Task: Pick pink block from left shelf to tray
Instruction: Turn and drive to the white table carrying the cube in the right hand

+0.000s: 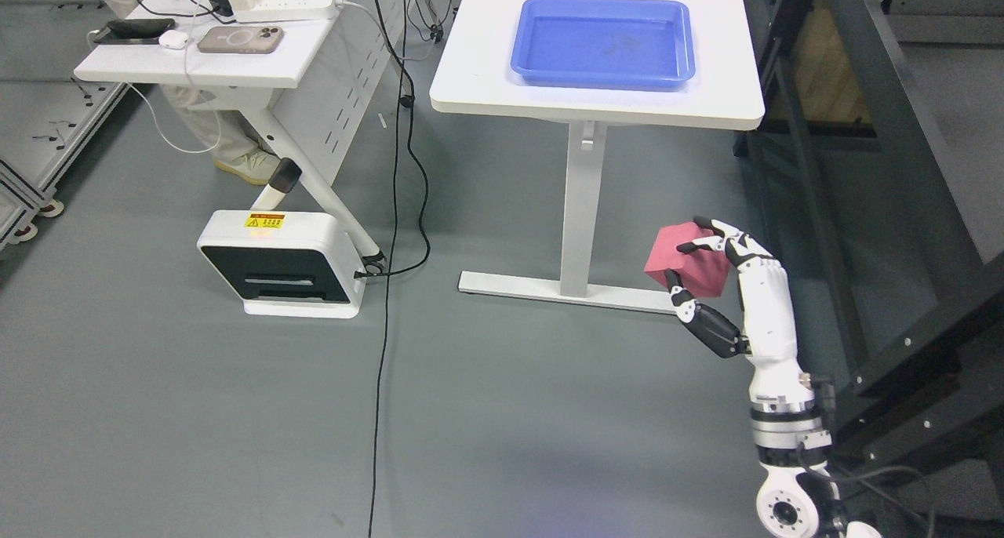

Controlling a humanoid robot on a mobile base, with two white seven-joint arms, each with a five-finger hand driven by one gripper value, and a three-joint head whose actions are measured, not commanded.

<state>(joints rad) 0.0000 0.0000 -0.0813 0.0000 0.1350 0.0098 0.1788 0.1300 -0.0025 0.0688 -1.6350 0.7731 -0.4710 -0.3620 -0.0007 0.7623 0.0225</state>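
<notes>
Nearest, at lower right: one right robot hand (718, 275), white-shelled with black finger joints, on a white and silver forearm rising from the bottom edge. Clasped around one pink cube-shaped block (684, 259), black-tipped fingers (700, 245) over its top edge and thumb under its lower corner. Held in the air above the floor, just right of the bench foot, well apart from the tray. No left arm in view.

Underfoot: smooth grey floor (196, 412), one long black cable (386, 303) trailing down it from the far desk to the bottom edge. At left on the floor, one white box-shaped device with a black front panel and a yellow warning sticker (276, 263), a white, black-tipped part of the desk's leg frame showing behind it.

Farther back, centre: one white-topped bench (486, 59) on a single white pedestal leg with a flat foot bar. On it, one blue rectangular plastic tray (604, 42), shallow, nothing inside.

At far left: a second white bench (157, 63) with angled legs, carrying one white power strip (282, 1), one beige-cased phone (239, 40), one dark phone (133, 30) and one small white earbud case (173, 39). Behind its legs, a person's light trouser leg and one pale shoe (249, 165).

Along the right side: a dark metal shelf frame (902, 232), running diagonally. At the far left edge, a pale aluminium frame on small feet (31, 161).
</notes>
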